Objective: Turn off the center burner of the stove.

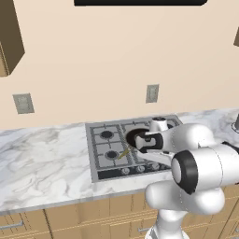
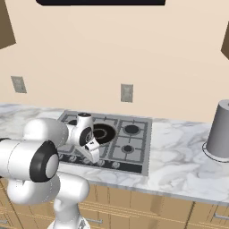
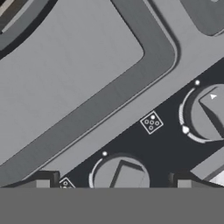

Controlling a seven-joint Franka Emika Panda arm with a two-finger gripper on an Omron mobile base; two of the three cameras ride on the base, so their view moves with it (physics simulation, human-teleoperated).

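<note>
The stove (image 1: pixel 106 148) is sitting flush in the marble counter (image 1: pixel 42 163), with the center burner (image 2: pixel 103 133) lying in the middle of the cooktop, at about 12 o'clock from the row of knobs along the front strip. In the right base view the white arm is reaching over the stove's front edge, its hand pointing down toward that strip and covering the left part of the burner's ring. In the hand view the gripper (image 3: pixel 114 183) is hovering just above the black control strip, its two dark fingertips (image 3: pixel 41 181) standing wide apart at the bottom edge, with one round grey knob (image 3: pixel 121 176) lying between them and touching neither. A second knob (image 3: pixel 211 113) is sitting at about 2 o'clock from the first, with a small five-dot burner marking (image 3: pixel 152 122) between the two. A grey paper towel roll on a holder is standing on the counter well apart, at 3 o'clock from the stove.
</note>
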